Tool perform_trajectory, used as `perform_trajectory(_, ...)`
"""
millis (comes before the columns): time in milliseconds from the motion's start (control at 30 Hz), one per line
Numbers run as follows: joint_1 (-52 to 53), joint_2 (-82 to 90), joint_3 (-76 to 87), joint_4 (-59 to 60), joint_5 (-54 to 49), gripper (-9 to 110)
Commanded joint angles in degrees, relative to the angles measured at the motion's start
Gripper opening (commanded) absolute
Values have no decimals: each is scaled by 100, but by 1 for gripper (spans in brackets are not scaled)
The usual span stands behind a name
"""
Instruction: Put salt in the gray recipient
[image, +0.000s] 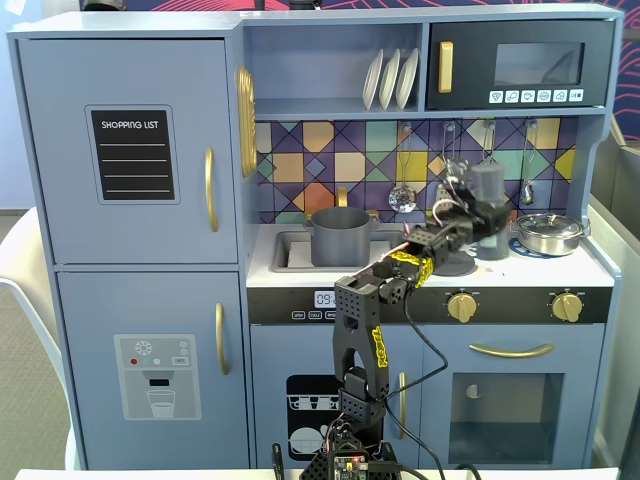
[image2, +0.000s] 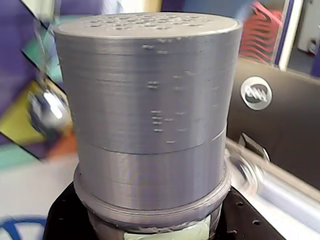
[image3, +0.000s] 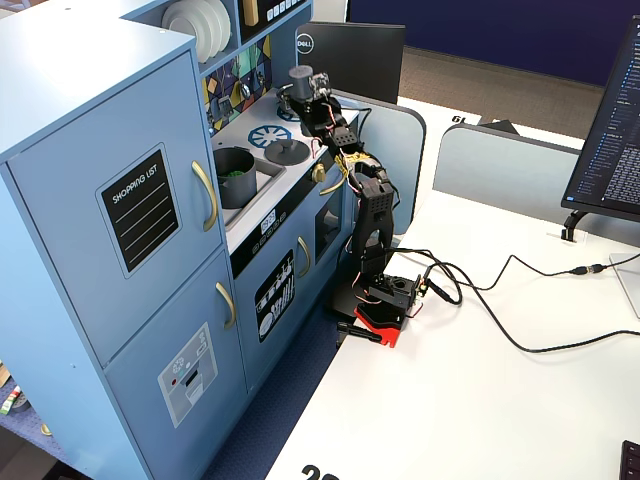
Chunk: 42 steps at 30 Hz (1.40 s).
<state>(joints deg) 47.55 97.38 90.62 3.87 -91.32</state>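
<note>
The salt (image: 488, 190) is a tall gray cylinder over the right side of the toy stove, and in the wrist view the salt (image2: 150, 100) fills the frame, with a strip of pale green label at its lower edge. My gripper (image: 478, 215) is shut on its lower body, and black gripper parts (image2: 65, 222) show on both sides. The salt (image3: 302, 78) stands upright in the gripper (image3: 306, 95). I cannot tell whether it touches the counter. The gray recipient (image: 340, 236), a matte pot, sits in the sink to the left; something green shows inside the gray recipient (image3: 235, 175).
A flat gray lid (image: 455, 264) lies on the stove below the arm. A shiny steel pan (image: 548, 233) sits at the right end of the counter. Utensils (image: 403, 190) hang on the tiled back wall. A black monitor (image3: 350, 55) stands behind the kitchen.
</note>
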Motion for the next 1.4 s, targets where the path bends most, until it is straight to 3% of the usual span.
perform_trajectory(0,220,501,0,-387,70,0)
perform_trajectory(467,439,325,334,-738,835,0)
perform_trajectory(1367,571,-114,255,-914,782,0)
